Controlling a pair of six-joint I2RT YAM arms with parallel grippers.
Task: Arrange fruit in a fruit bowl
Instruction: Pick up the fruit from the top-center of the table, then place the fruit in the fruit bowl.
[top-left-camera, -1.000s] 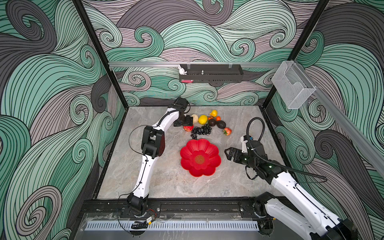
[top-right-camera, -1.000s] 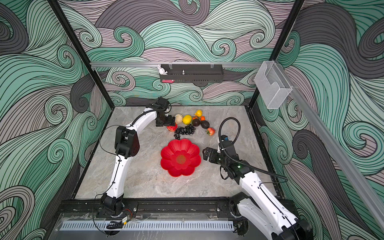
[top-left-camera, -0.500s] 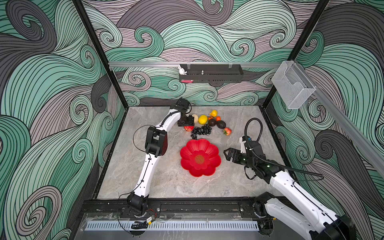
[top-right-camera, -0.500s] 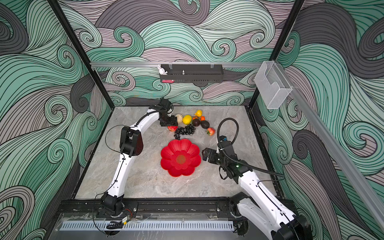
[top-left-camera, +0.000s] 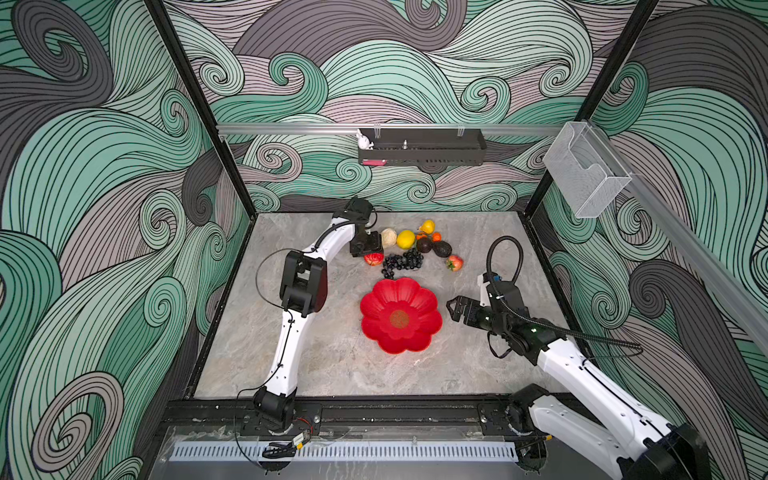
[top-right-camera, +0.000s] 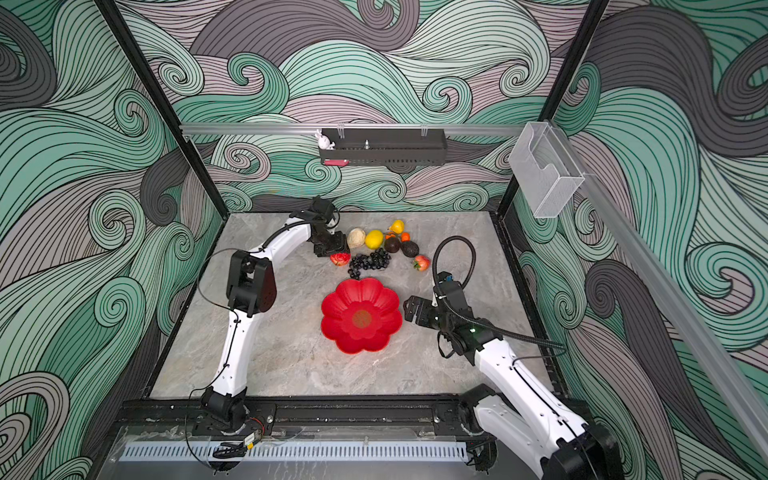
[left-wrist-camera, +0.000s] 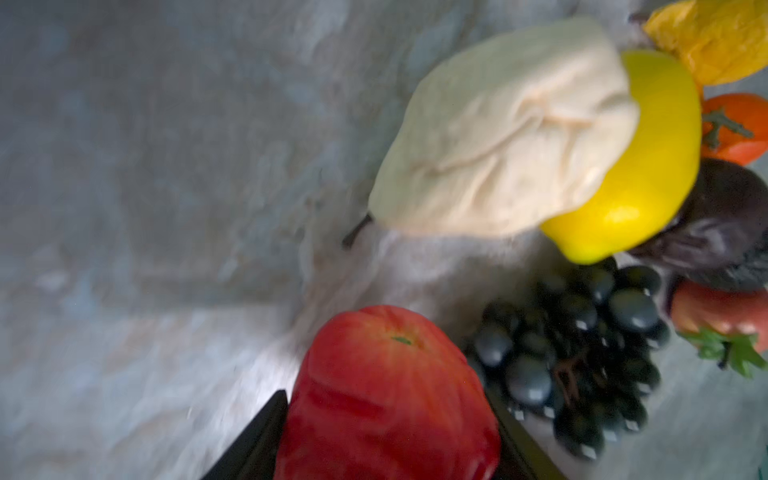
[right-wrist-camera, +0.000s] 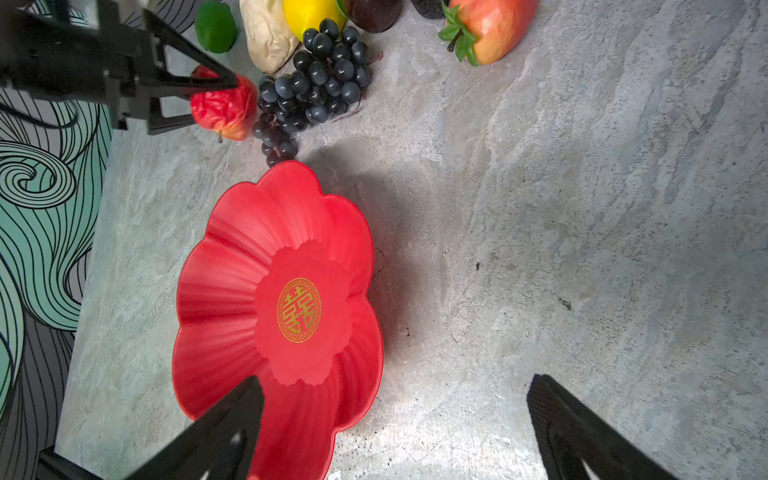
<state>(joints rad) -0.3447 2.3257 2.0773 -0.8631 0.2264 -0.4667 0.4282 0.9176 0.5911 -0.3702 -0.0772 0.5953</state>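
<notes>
Right now the left gripper (left-wrist-camera: 386, 397) has its two black fingers against opposite sides of a red apple (left-wrist-camera: 390, 432), so it looks closed on it. The apple appears to sit on the table (top-left-camera: 332, 353) and is not lifted yet. This apple is at the left end of the fruit cluster near the back wall. The black grapes (top-left-camera: 403, 262) are just beside it, and the beige pear (top-left-camera: 389, 237) and a lemon (top-left-camera: 406, 239) lie a little farther back.

The coming move turns on where the red bowl (top-left-camera: 376, 307) lies. It is nearer the robot than the apple and slightly to the right, and the tail of the grape bunch almost touches its far petal. Nothing is in the bowl. My guess is that the apple needs a short lift, then a pull back over that petal, staying clear of the grapes.

The right gripper (right-wrist-camera: 397, 379) is spread wide and holds nothing. It hangs just beside the bowl's right edge and is the nearer of the two to the bowl, but well apart from the fruit. A reddish fruit with a green leafy top lies at the cluster's right end, on that arm's side.
</notes>
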